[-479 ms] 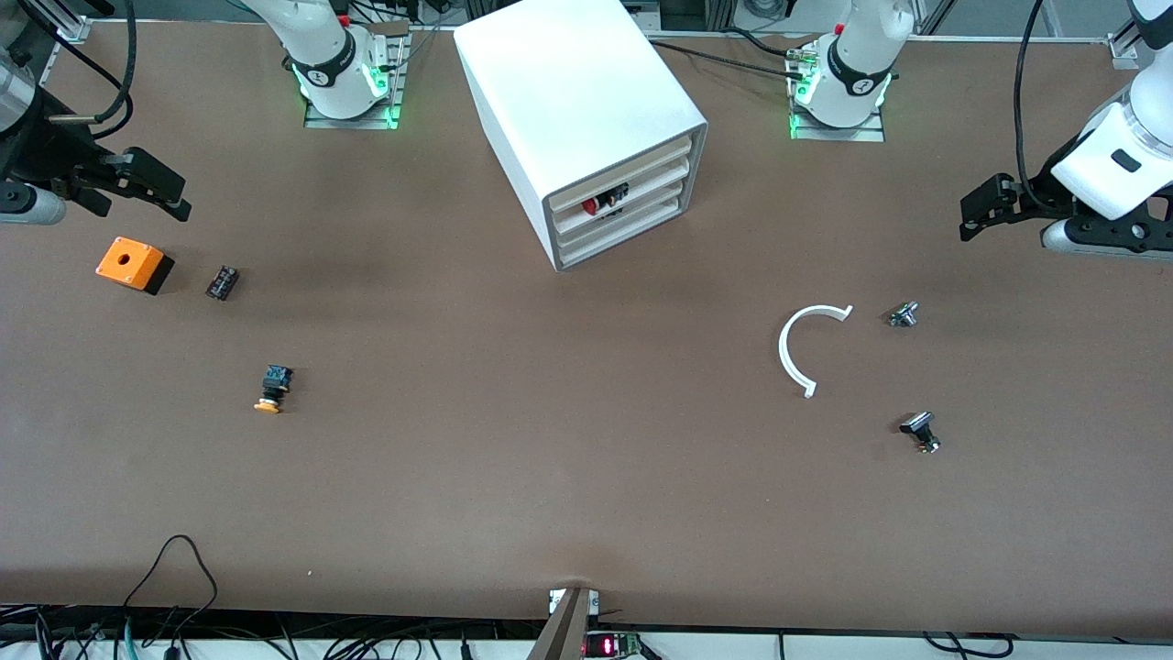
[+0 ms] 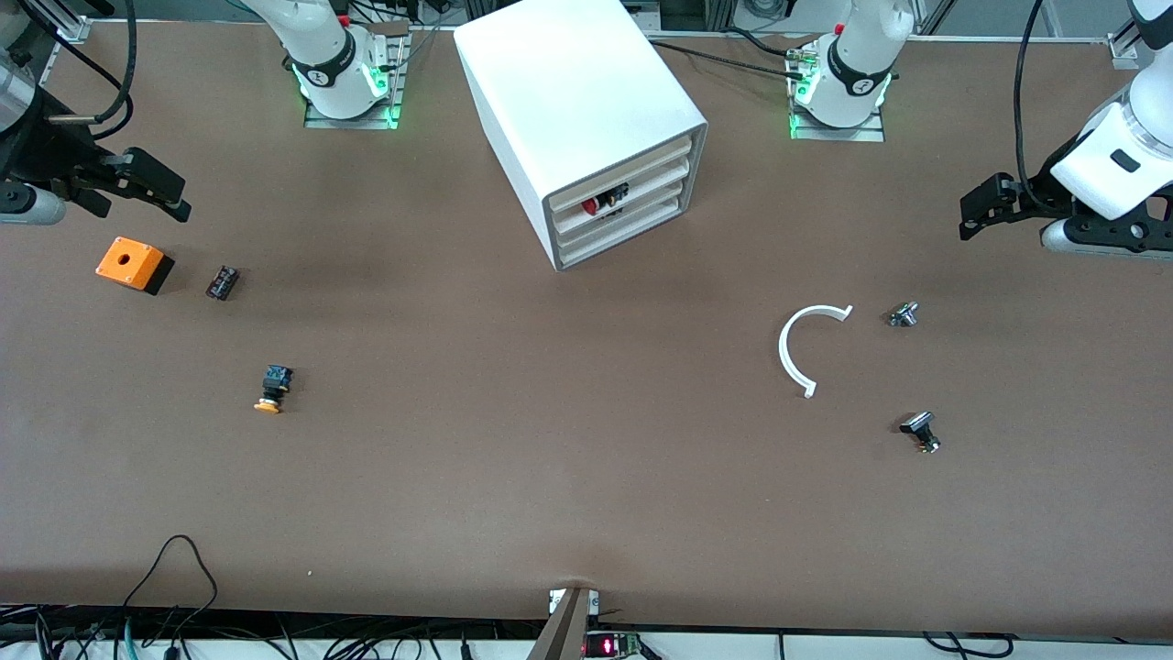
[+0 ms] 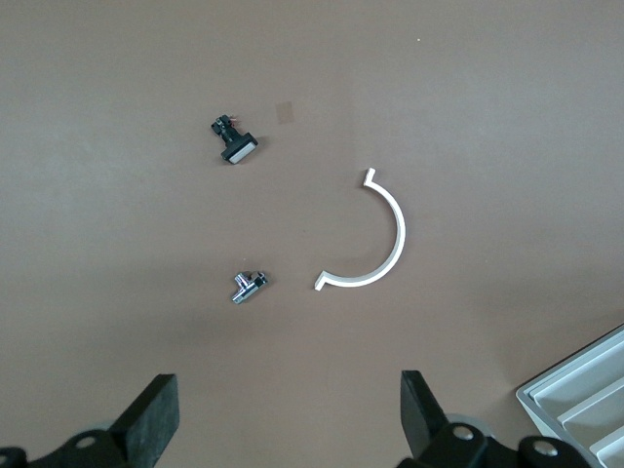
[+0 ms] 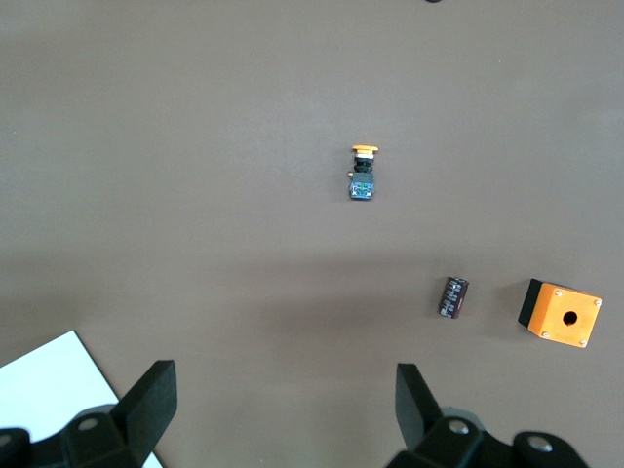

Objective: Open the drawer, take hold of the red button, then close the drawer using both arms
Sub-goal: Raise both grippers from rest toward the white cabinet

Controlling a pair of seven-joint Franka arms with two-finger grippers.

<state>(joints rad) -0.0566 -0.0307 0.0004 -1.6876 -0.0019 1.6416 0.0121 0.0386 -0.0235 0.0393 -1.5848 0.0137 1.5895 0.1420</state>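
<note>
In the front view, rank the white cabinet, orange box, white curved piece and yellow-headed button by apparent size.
1. White cabinet
2. White curved piece
3. Orange box
4. Yellow-headed button

All rest on the table, so the ranking seems reliable.

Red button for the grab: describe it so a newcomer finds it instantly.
Find the large white cabinet standing between the two arm bases. Its front has three slat drawers; the button lies in the second drawer from the top. Its head is red, unlike the orange-yellow-headed button out on the open table.
</note>
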